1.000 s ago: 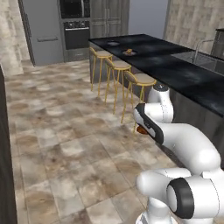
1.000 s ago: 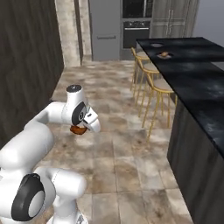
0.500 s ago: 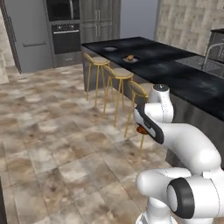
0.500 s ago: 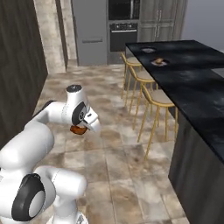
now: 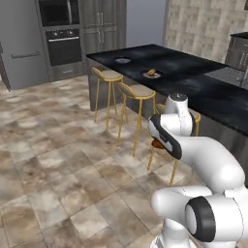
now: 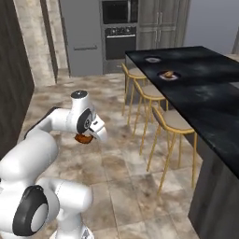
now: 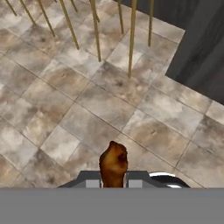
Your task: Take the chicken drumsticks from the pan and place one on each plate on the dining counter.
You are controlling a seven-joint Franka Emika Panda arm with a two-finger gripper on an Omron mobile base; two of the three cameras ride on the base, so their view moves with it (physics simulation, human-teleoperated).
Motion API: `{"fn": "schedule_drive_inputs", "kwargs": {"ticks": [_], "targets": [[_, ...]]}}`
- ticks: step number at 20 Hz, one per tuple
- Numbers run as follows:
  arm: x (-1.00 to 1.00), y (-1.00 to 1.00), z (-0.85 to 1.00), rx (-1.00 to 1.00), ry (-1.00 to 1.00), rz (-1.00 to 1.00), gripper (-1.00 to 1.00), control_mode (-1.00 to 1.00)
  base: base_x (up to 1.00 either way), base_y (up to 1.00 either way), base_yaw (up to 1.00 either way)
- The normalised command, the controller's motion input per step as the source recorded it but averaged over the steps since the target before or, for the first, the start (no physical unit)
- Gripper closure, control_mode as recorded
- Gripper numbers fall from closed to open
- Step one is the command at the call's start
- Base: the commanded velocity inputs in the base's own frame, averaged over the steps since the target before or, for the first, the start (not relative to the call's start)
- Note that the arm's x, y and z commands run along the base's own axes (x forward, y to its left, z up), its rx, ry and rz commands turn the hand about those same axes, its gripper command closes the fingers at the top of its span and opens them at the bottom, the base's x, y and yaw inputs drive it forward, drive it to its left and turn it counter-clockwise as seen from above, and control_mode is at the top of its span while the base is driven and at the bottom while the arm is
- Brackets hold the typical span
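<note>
Over the tiled floor beside the stools (image 6: 177, 120), the gripper (image 7: 113, 180) hangs clamped on the darker drumstick (image 7: 113, 164), which also shows tucked under the arm in the right base view (image 6: 83, 138) and the left one (image 5: 157, 144). On the dining counter (image 6: 205, 88) the near plate (image 6: 167, 75) already carries a golden drumstick (image 5: 151, 72); the far plate (image 6: 151, 59) looks bare. By my reading, this is the carry of the second piece, with the counter not yet within reach. Next the base should close on the island's far end, then the arm must lift the meat above the black top and over the bare plate before the jaws part; the stools stand between, so the approach wants height
</note>
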Motion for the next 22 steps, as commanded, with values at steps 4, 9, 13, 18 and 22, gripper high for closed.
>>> {"fn": "schedule_drive_inputs", "kwargs": {"ticks": [4,9,13,18,22], "targets": [[0.00,0.00,0.00,0.00,0.00,0.00,1.00,1.00,1.00,0.61,-0.19],[0.00,0.00,0.00,0.00,0.00,0.00,1.00,1.00,0.99,0.67,-0.16],[0.00,0.00,0.00,0.00,0.00,0.00,1.00,1.00,0.98,0.68,-0.18],[0.00,0.00,0.00,0.00,0.00,0.00,1.00,1.00,0.99,0.63,-0.22],[0.00,0.00,0.00,0.00,0.00,0.00,1.00,1.00,0.99,0.65,-0.21]]}}
